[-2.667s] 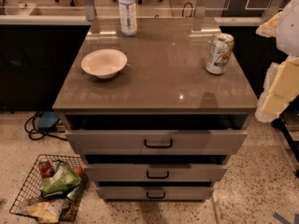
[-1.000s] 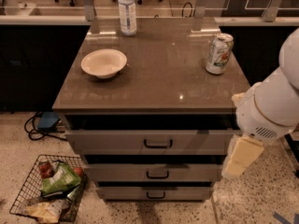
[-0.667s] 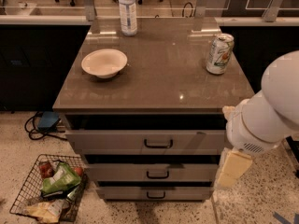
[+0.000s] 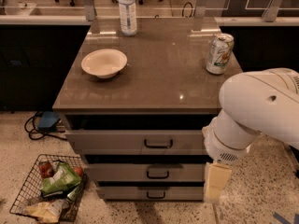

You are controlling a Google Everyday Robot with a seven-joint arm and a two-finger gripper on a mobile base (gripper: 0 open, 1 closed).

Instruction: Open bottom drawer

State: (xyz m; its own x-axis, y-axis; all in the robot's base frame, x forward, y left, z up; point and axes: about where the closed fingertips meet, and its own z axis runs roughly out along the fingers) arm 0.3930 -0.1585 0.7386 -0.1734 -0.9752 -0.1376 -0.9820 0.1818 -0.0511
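Approach stage: gripper (image 4: 217, 183) low by cabinet's (image 4: 163, 69) front right corner, apart from bottom drawer (image 4: 121, 193) handle (image 4: 155, 195), fully open; calls next for lining up on that handle.

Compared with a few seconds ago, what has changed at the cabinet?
The arm swung in from the picture's right edge, leftward and down; its gripper now hangs by the right end of the bottom drawer, off its handle. The drawer, bowl, can and bottle stayed put.
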